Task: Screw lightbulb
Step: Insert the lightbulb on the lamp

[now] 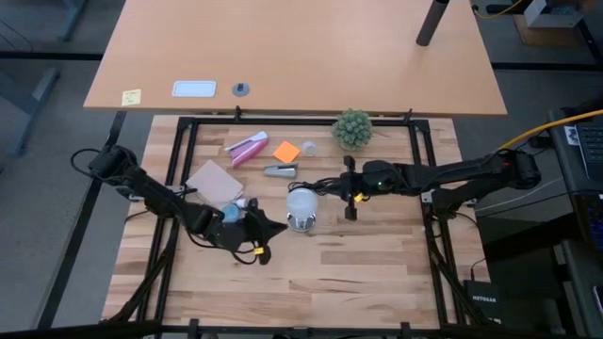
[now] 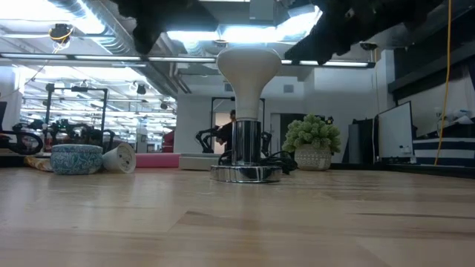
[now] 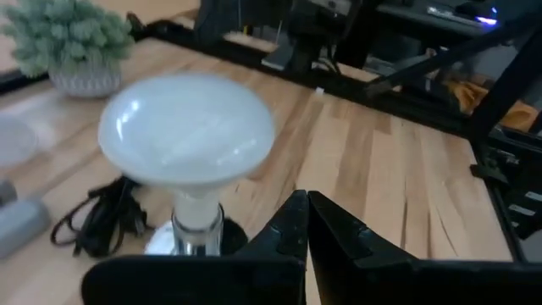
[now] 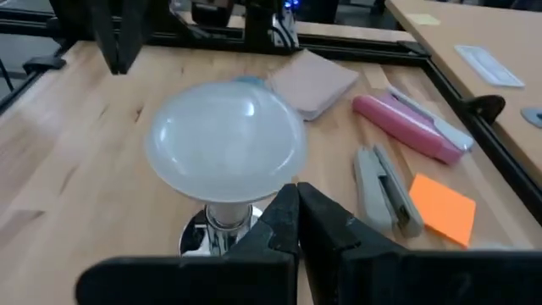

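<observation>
Lightbulb (image 1: 301, 204) between both seemingly closed grippers.

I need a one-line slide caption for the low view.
White lightbulb upright in a shiny socket on the wooden table.

You get only one readable word here: in the high view, a black box (image 1: 485, 293) on the floor off the bench's lower right corner carries pale lettering that looks like "NETGEAR", though it is small enough that you should take that loosely. The yellow note (image 1: 131, 96) and the white card (image 1: 194, 89) on the far desk show no writing you can make out. Nothing legible appears in the low view or either wrist view.
</observation>
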`<action>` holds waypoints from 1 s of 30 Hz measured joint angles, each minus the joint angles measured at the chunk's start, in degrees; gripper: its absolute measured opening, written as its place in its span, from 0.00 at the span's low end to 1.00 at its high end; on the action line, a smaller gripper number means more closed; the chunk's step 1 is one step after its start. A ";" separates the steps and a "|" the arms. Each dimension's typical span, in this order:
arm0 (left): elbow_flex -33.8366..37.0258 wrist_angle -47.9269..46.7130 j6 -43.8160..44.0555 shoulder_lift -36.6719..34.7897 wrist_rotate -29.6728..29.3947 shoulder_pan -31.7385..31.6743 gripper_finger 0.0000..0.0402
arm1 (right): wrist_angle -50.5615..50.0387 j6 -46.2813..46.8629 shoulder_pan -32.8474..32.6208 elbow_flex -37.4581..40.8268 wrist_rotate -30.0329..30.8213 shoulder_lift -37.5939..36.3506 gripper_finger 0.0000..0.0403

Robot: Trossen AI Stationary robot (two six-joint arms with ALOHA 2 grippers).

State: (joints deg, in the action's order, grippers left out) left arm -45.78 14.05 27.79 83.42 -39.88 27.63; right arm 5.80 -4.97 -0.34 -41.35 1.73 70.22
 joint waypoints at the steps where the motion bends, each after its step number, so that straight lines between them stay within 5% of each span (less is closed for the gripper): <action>1: 0.00 0.60 -0.75 0.00 0.12 -0.14 0.00 | 0.39 0.00 0.00 0.03 0.06 0.01 0.02; 11: -0.02 1.87 -2.75 0.00 0.45 -2.86 0.00 | 1.80 -0.23 0.00 0.01 0.23 0.28 0.02; 19: -0.02 6.42 -6.14 3.50 6.58 -4.13 0.00 | 1.79 1.97 0.00 0.01 4.70 0.28 0.02; 30: -0.02 5.98 -7.25 4.26 4.95 -5.86 0.00 | 1.85 5.76 -0.02 0.03 4.75 2.19 0.02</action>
State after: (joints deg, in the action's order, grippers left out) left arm -45.80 20.03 20.54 87.68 -34.93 21.77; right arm 7.65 0.79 -0.36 -41.32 6.48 72.41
